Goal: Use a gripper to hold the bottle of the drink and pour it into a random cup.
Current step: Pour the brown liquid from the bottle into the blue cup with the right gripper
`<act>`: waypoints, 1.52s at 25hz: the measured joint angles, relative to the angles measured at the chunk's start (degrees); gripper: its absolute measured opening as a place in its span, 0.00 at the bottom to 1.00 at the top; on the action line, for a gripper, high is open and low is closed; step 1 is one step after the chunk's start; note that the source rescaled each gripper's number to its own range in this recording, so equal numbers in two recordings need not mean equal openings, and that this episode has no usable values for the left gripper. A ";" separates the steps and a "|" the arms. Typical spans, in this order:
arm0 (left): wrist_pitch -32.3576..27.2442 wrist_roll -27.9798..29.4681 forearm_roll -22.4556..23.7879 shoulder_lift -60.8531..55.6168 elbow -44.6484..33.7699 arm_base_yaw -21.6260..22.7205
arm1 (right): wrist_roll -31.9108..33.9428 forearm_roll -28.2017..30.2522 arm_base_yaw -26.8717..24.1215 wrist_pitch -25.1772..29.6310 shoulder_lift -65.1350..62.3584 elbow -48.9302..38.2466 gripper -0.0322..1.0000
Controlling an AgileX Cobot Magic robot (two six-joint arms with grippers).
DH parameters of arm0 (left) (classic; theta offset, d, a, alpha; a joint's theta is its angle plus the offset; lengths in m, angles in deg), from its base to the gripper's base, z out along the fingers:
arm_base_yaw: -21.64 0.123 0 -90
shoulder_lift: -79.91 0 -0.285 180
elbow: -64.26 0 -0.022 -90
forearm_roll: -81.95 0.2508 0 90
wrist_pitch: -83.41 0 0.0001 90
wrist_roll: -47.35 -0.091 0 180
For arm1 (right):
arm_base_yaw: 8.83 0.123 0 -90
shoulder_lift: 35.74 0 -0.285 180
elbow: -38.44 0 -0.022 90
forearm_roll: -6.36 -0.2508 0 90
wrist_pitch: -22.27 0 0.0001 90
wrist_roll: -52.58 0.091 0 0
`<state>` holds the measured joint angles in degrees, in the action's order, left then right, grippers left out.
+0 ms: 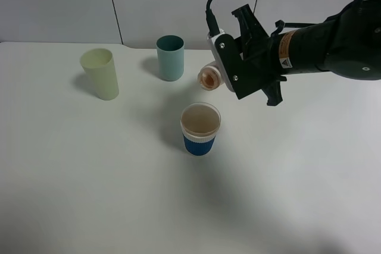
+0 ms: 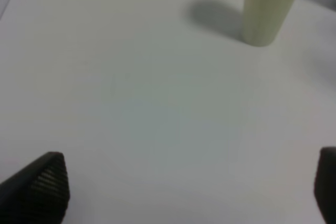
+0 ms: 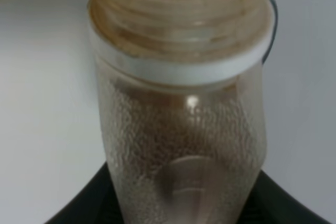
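Observation:
The bottle of the drink [image 1: 209, 78] lies tipped on its side in the air with its open mouth pointing left. It hangs just above and behind the cup [image 1: 200, 129], a short whitish cup with a blue band that stands upright on the table. My right gripper [image 1: 226, 68] is shut on the bottle's body. The right wrist view is filled by the bottle [image 3: 181, 103], with brown liquid at its wide neck and droplets on its wall. My left gripper [image 2: 184, 190] is open over bare table, its ribbed fingertips [image 2: 44, 184] far apart and nothing between them.
A pale yellow-green tumbler [image 1: 101, 74] stands at the back left and shows again as the tumbler [image 2: 270, 6] in the left wrist view. A teal tumbler [image 1: 170, 57] stands behind the cup. The white table [image 1: 89, 176] runs to the wall behind.

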<state>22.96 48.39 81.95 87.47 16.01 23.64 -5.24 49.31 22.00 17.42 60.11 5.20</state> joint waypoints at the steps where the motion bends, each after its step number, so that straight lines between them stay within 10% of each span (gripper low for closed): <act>1: 0.00 0.00 0.00 0.00 0.00 0.00 | -0.57 0.00 0.01 0.27 0.00 0.00 0.03; 38: 0.00 0.00 0.00 0.00 0.00 0.00 | -6.40 -0.38 2.69 6.53 0.00 0.01 0.03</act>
<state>22.96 48.39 81.95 87.47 16.01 23.64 -11.64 48.93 24.69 23.95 60.11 5.21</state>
